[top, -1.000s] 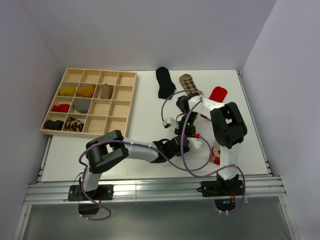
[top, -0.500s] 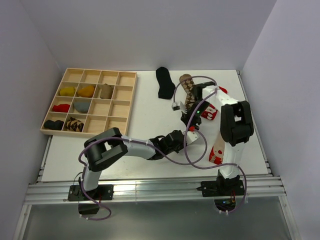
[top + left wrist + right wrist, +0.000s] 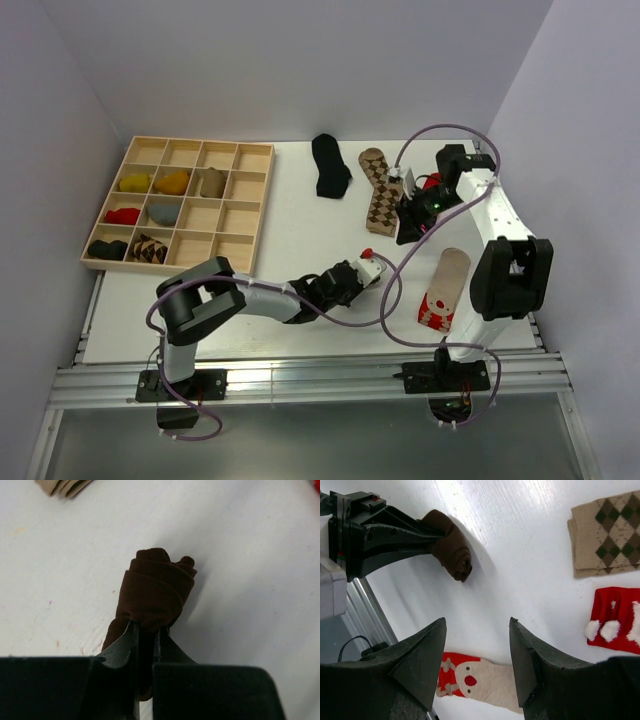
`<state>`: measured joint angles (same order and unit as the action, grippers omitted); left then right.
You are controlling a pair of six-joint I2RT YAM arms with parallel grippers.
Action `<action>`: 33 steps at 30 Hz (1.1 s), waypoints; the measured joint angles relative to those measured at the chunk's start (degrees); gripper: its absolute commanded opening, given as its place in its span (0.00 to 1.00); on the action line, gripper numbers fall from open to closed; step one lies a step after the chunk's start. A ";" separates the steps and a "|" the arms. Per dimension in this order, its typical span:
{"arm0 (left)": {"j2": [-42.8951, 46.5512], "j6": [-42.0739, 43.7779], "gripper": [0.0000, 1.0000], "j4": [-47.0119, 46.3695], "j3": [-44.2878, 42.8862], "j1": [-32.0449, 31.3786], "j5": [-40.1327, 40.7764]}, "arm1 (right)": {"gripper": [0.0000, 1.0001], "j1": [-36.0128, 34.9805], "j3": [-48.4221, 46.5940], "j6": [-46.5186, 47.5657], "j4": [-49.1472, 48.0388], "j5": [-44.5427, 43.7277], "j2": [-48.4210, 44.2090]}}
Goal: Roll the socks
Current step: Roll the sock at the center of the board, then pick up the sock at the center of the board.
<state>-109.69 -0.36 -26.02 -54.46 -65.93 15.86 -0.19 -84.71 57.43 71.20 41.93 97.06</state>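
While the left jaws pinched the rolled dark brown sock (image 3: pixel 155 592), the right jaws stood wide apart and empty, that sock ahead of them.

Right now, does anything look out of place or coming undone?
Nothing stands out. The left tool pinches the dark brown roll, which looks tight; the black sock and argyle sock lie flat on the table, apart.

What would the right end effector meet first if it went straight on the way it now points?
Probably bare table: the open right end effector points at white surface between the rolled brown sock in the left end effector and the red-and-tan sock. Depth is unclear.
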 measured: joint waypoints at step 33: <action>18.10 -6.58 0.00 21.18 -12.04 33.83 14.25 | 0.61 5.51 -0.52 -7.26 -4.83 2.10 -2.01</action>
<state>-91.59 -6.94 -4.84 -66.50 -32.10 30.11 5.32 -85.23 50.17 66.37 44.03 95.04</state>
